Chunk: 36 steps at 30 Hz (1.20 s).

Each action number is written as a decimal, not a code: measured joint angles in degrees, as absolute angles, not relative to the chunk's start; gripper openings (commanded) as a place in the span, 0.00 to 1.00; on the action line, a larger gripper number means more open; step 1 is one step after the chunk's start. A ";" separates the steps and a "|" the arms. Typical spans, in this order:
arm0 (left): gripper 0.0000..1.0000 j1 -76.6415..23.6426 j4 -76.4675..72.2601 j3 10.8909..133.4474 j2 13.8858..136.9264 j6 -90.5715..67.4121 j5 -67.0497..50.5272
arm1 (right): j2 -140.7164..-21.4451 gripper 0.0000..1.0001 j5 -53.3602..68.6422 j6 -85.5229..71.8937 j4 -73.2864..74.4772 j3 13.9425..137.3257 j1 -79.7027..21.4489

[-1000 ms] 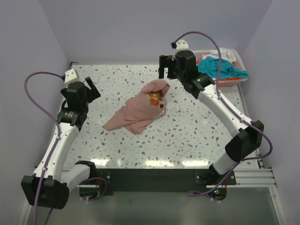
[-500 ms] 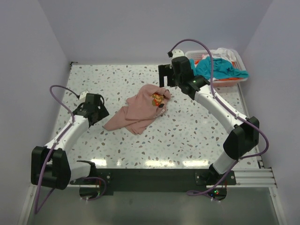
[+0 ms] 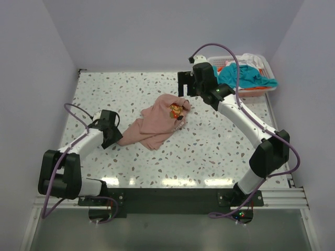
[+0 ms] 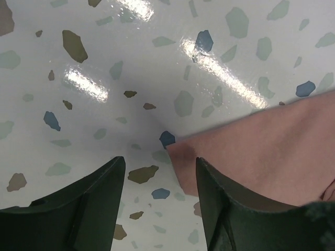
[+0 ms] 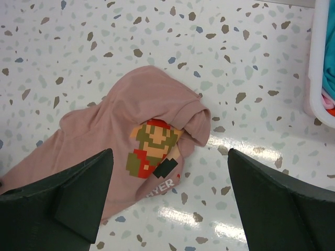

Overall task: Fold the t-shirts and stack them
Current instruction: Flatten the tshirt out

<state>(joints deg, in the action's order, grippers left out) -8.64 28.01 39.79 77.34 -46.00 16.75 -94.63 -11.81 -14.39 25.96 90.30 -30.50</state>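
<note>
A crumpled salmon-pink t-shirt (image 3: 157, 123) with a pixel-figure print and white lettering lies mid-table; it also shows in the right wrist view (image 5: 104, 136). My left gripper (image 3: 114, 137) is open and low over the table at the shirt's near-left corner (image 4: 180, 151), which lies between the fingers by the right one. My right gripper (image 3: 184, 89) is open and empty, hovering above the shirt's far end, jaws wide apart. Teal, white and orange t-shirts (image 3: 243, 73) fill the basket at back right.
A white lattice basket (image 3: 264, 90) stands at the far right corner; its rim shows in the right wrist view (image 5: 319, 78). The speckled tabletop (image 3: 209, 151) is bounded by purple walls on three sides.
My left arm has swung down and right, from near the left wall to the shirt's near-left corner. My right gripper came slightly lower over the shirt, then held. The shirt settled flatter.
</note>
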 measured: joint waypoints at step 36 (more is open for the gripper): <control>0.00 -8.62 18.94 47.13 78.15 -41.58 13.65 | -116.81 0.90 0.08 -14.55 27.33 100.60 -25.65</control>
